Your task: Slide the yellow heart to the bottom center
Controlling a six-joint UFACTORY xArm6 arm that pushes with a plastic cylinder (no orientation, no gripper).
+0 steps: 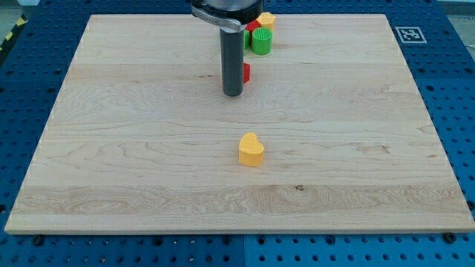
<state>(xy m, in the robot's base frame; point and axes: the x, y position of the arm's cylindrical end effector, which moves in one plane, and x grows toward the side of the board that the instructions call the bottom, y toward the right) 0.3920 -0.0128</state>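
**Wood counter, heart mid-board, tip above it in view**

Wooden counter (111,148) sits on a blue perforated base, with a fiducial tag (408,34) at the view's top right corner.

Yellow heart (251,150) lies alone near the middle of the board, slightly toward the view's bottom, with bare wood all around it. It is not at the bottom edge yet, so I judge the task unfinished.

My tip (233,93) is down near the board, toward the view's top from the heart and a little to the view's left, well apart from it. That side makes sense: a push from there drives the heart toward the view's bottom. The small left offset may skew it rightward, so lining up first looks wise.

No fingers on this rig, just a rod, so nothing is clenched or released and nothing is held.

Red block (246,72) sits just beside the rod on the view's right, partly hidden; whether they touch, I cannot tell. A cluster at the view's top holds a green block (260,41), a yellow block (266,20) and another red block (252,27), all clear of the heart's path.
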